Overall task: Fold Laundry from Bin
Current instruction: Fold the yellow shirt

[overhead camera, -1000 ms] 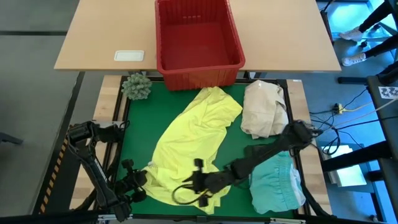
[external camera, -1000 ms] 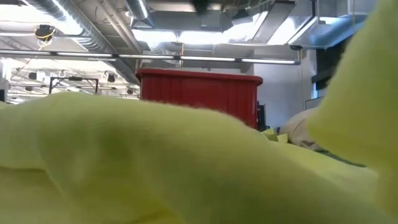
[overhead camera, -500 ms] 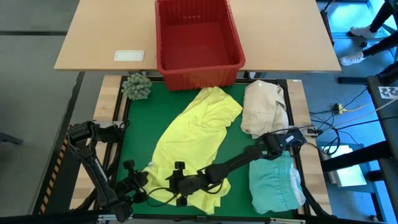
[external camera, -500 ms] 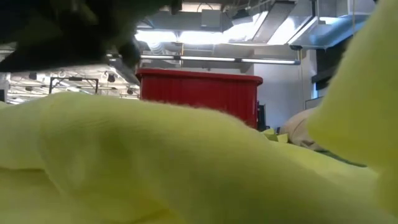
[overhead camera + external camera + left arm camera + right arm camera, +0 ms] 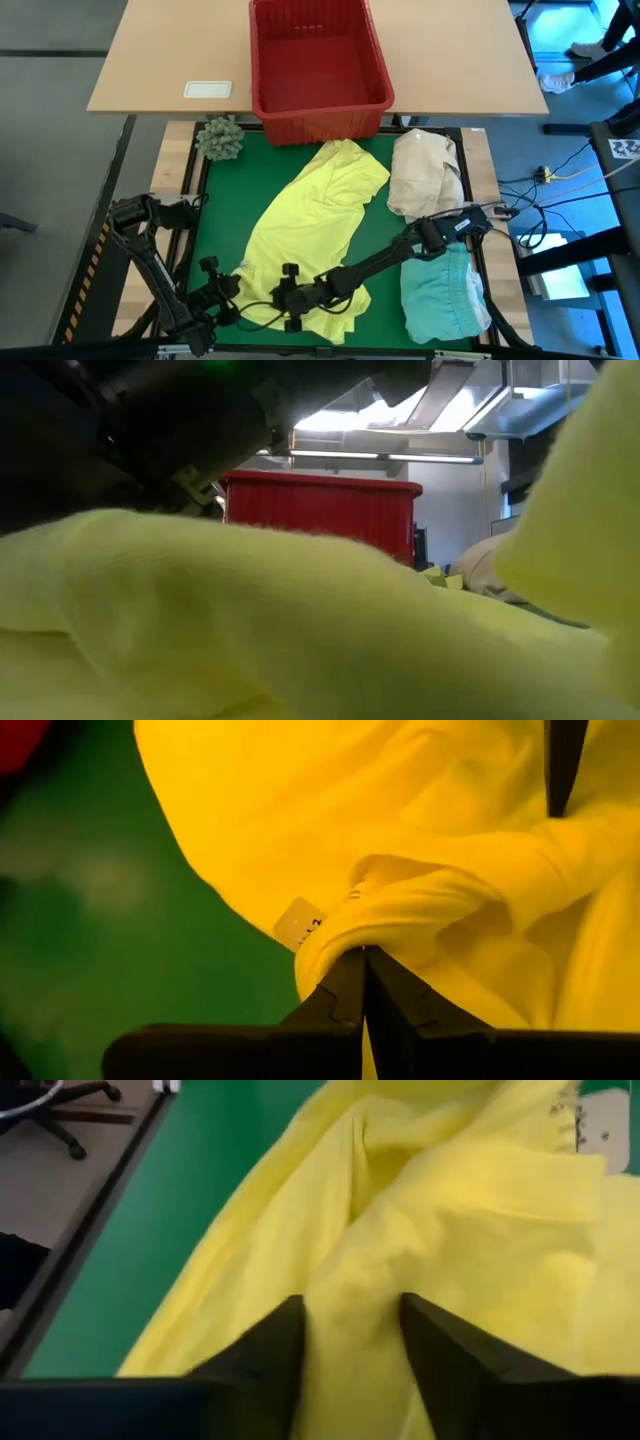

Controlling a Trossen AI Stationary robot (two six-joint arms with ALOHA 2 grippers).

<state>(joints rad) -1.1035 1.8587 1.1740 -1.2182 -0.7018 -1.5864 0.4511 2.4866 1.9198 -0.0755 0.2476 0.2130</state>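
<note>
With the red bin (image 5: 320,65) at twelve o'clock emptied, I pinch the yellow shirt (image 5: 315,225) on the green mat (image 5: 225,205) in my clenched left gripper (image 5: 222,297), my right gripper (image 5: 290,300) straddling a fold with parted fingers; its folding remains undone.

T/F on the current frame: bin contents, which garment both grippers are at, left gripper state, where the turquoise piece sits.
1. The red bin holds laundry. False: it looks empty.
2. Both grippers work at the yellow garment. True.
3. The left gripper is open. False: it is shut on a fold of the yellow garment.
4. The turquoise garment lies on the mat's right side. True.
5. The right gripper is at the cream bundle. False: its fingers straddle yellow cloth.
</note>
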